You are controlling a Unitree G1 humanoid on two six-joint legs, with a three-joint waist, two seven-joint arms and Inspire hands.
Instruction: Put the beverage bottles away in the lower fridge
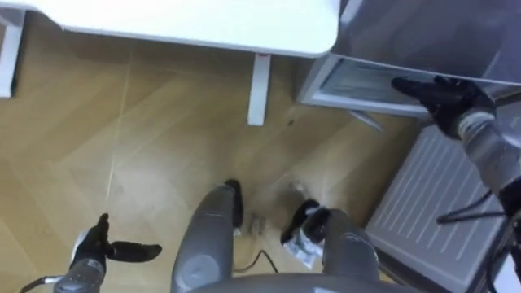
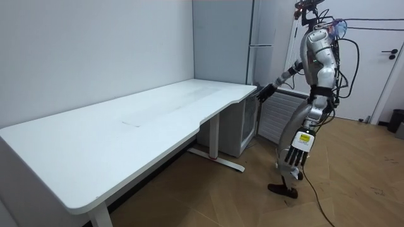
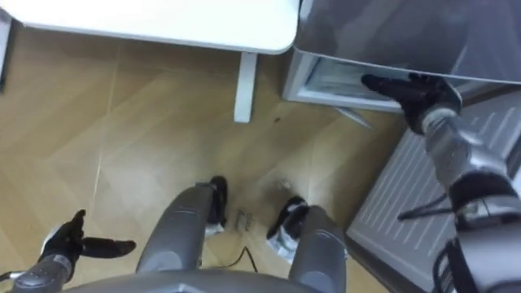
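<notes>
Right robot hand [image 1: 444, 98]: black, fingers stretched nearly straight, holding nothing. The fingertips lie over the top front edge of the lower fridge [image 1: 350, 81]; I cannot tell whether they touch it.

Lower fridge: low box with a pale frame round a greyish, glassy-looking front panel, directly ahead of the right fingertips. Above and behind that hand is the upper fridge [image 1: 407, 32], a flat, smooth grey face. Just below the same hand's wrist is a white ribbed panel [image 1: 440, 203] with fine parallel grooves.

Left robot hand [image 1: 102, 244]: hangs low at the robot's side, well apart from the fridge, fingers loose and spread, empty.

Table [image 1: 244, 24]: smooth white top with a rounded corner, to the left of the right hand, on a square white leg [image 1: 259, 89].

Floor [image 1: 122, 146]: light wood laid in a herringbone pattern.

Room view: the robot stands upright at the table's end, right arm extended toward the fridge.
</notes>
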